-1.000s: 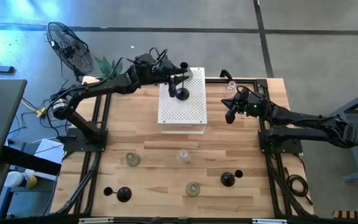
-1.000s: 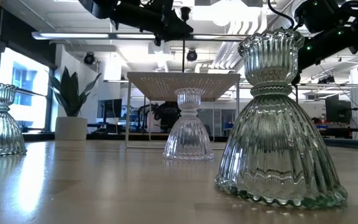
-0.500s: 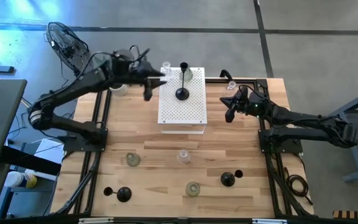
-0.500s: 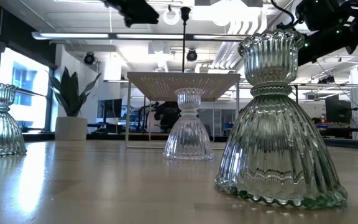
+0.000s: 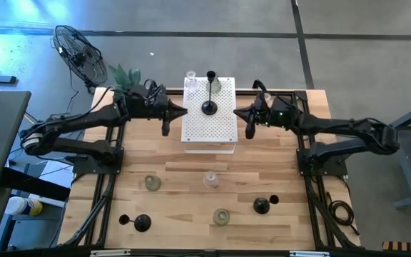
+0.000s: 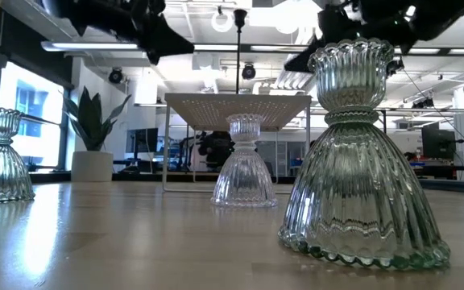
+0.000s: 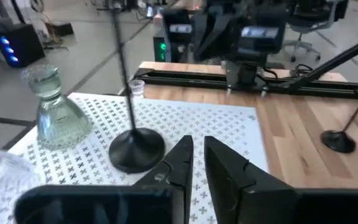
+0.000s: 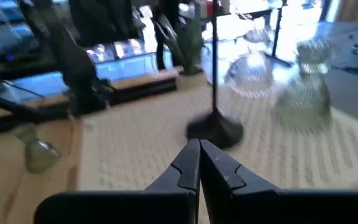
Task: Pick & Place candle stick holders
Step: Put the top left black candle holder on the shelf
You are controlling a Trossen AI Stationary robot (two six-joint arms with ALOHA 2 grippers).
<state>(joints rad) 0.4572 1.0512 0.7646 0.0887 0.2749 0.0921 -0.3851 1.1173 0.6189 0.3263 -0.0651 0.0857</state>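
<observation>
Left gripper [image 5: 165, 128] poised just off the left edge of the white perforated box [image 5: 209, 132], fingers [image 7: 185, 163] almost together with a narrow gap, nothing between them. Right gripper [image 5: 250, 130] poised just off the box's right edge, fingers [image 8: 188, 165] pressed together, empty. Between the two grippers, on the box: a black candle stick holder [image 5: 209, 107] standing upright, with two clear glass holders [image 5: 190, 84] beyond it at the far edge. Nearer than both grippers, on the wooden table [image 5: 170, 168]: three glass holders [image 5: 210, 179] and two more black holders [image 5: 261, 205], well apart from the box.
</observation>
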